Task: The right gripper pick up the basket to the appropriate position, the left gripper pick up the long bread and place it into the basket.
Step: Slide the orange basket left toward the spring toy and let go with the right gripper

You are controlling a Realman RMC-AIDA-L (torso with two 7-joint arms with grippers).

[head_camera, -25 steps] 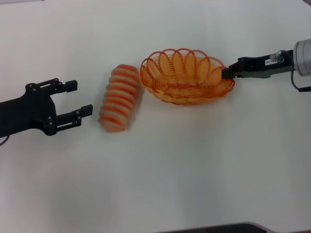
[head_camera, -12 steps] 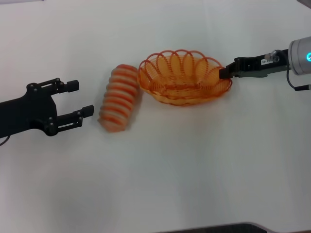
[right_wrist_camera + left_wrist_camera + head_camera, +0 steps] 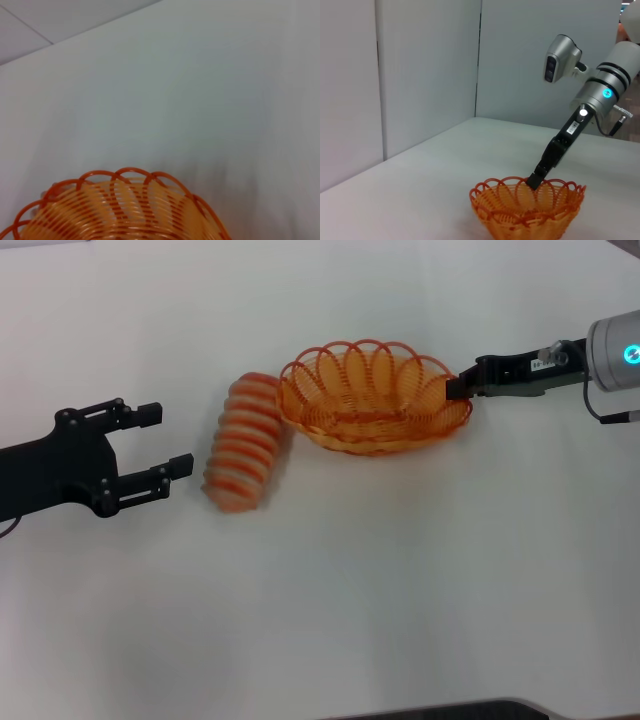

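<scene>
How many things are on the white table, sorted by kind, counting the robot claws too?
Orange wire baskets with a looped rim: 1
Long cream loaves with orange-red stripes: 1
Black two-fingered claws: 2, the left gripper open beside the loaf, the right gripper shut on the basket's rim
Total: 4

White table [image 3: 400,590] carries long bread [image 3: 245,443] (basket [image 3: 372,400] alongside)

Left tool [image 3: 168,442] low at the left, fingers spread; right tool [image 3: 458,389] outstretched, pinched shut.
</scene>
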